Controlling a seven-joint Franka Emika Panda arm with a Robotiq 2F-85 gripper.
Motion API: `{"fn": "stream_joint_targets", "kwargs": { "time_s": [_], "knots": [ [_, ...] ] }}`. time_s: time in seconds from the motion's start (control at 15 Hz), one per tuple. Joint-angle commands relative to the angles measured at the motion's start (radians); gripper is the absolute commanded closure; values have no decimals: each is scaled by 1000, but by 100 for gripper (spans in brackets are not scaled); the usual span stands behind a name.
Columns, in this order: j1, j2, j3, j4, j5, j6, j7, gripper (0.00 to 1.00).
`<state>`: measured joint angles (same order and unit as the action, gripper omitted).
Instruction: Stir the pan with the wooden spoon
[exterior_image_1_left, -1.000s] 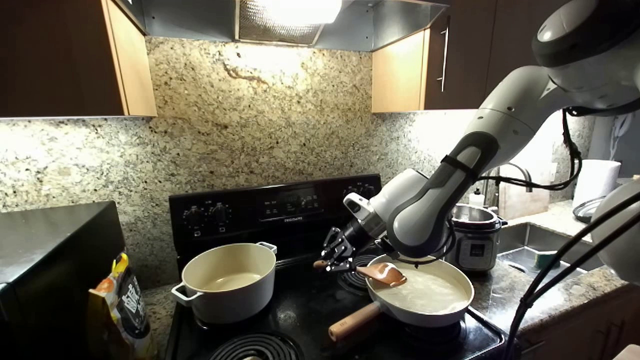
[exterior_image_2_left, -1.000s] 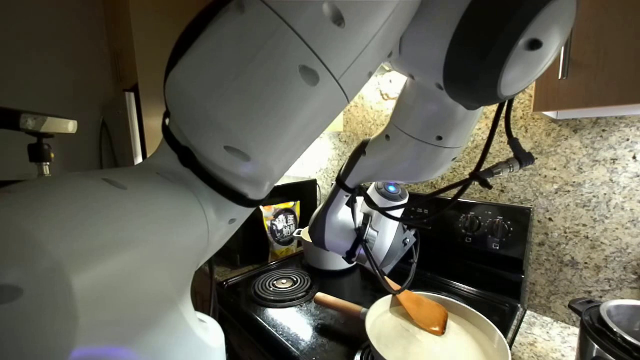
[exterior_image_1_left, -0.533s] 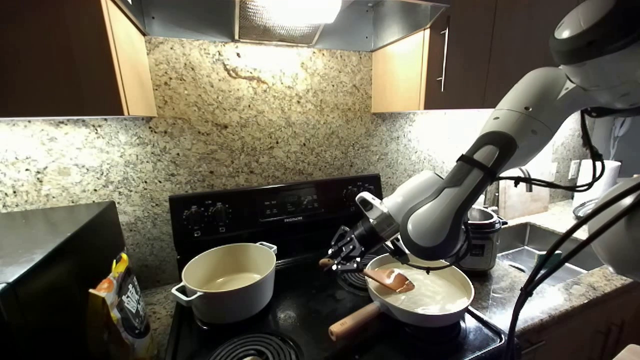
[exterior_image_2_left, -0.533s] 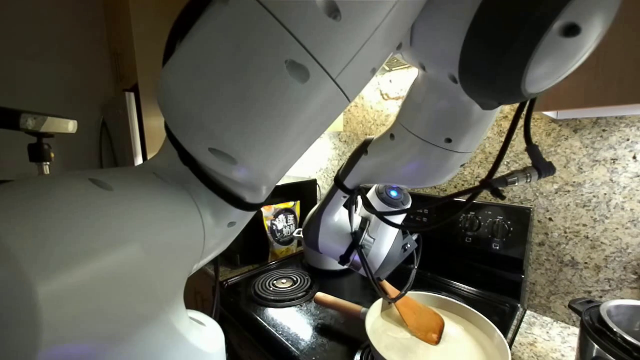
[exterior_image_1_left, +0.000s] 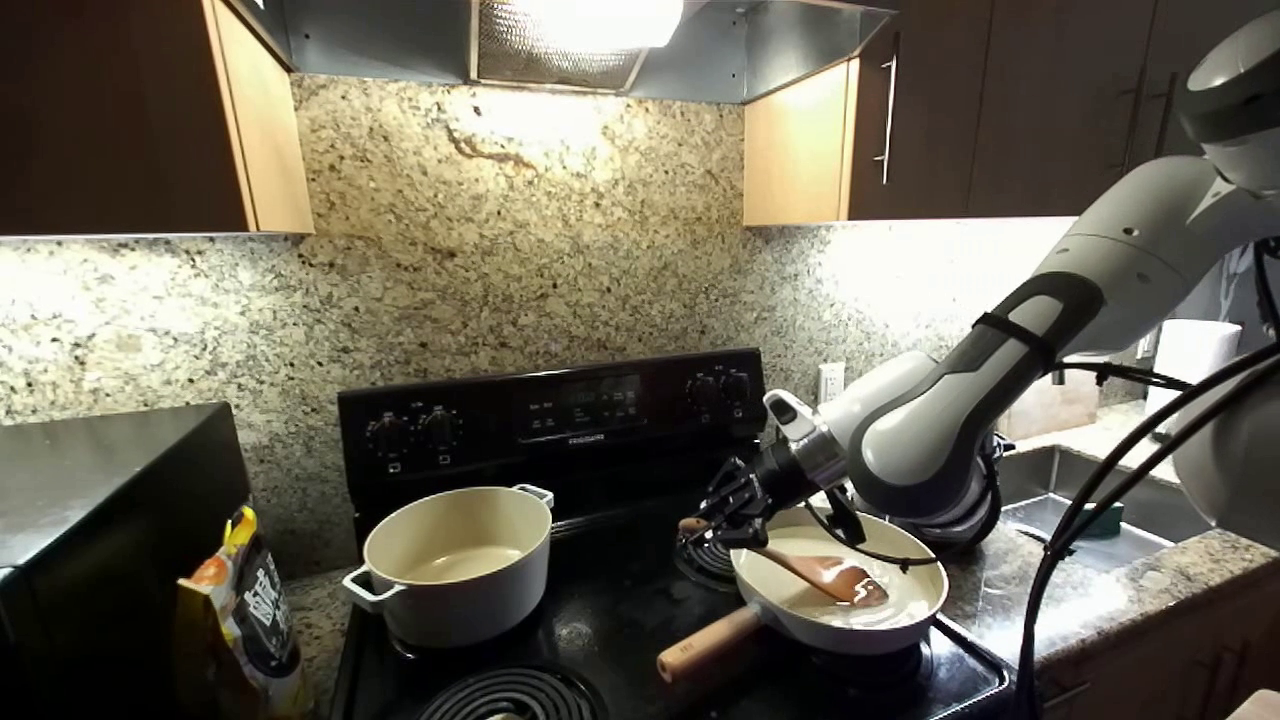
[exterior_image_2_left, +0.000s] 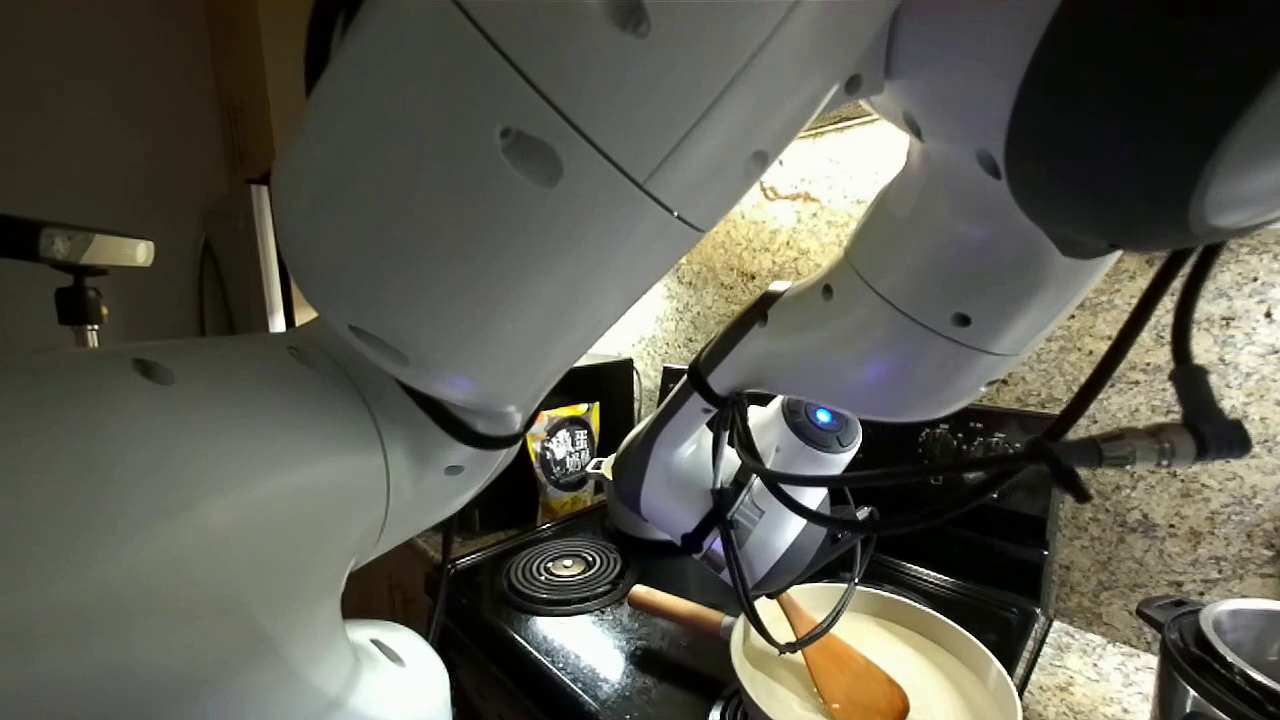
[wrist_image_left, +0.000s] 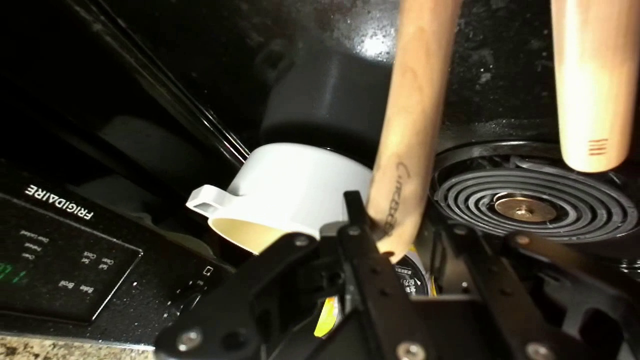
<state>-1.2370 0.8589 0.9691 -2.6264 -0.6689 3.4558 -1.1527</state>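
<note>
A speckled stone wall (exterior_image_1_left: 520, 230) fills much of the background in an exterior view. Before it, the white and grey robot arm (exterior_image_1_left: 1130, 250) comes in from the right and slopes down toward the black stove (exterior_image_1_left: 600, 610). At the stove's left end in that view stands a deep two-handled pot (exterior_image_1_left: 470, 590), cream inside. A black-rimmed steel cooker (exterior_image_2_left: 1180, 660) shows in the bottom right corner of an exterior view, partly cut off.

The pan (exterior_image_1_left: 850, 641) sits on the stove, well apart from the pot, and holds a smooth pale liquid (exterior_image_2_left: 940, 660); its thick light-wood handle (exterior_image_1_left: 710, 643) juts out over the stovetop. A yellow and black bag (exterior_image_1_left: 262, 610) stands upright near the pot, just past the stove's edge. In the wrist view a coil burner (wrist_image_left: 540, 192) lies near the tip of the pan's handle.

The gripper (wrist_image_left: 397, 225) has its jaws drawn in to the width of the wooden spoon (exterior_image_1_left: 825, 575) and clamps it by the shaft — the butt end pokes out on the side away from the pan. The spoon is tilted, its broad head reaching down inside the pan; how deep it dips cannot be told. Dark lettering — only partly legible — runs along its shaft.
</note>
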Motion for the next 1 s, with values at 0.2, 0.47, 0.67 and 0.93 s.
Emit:
{"fn": "stream_joint_targets", "kwargs": {
  "time_s": [0.2, 0.47, 0.67, 0.93],
  "knots": [
    [-90, 46, 0, -32, -59, 0, -53, 88],
    [-95, 30, 0, -10, -122, -21, -39, 88],
    [-103, 38, 35, 38, -169, -97, -27, 88],
    [-88, 74, 102, 143, -192, -263, -37, 88]
  ]
}}
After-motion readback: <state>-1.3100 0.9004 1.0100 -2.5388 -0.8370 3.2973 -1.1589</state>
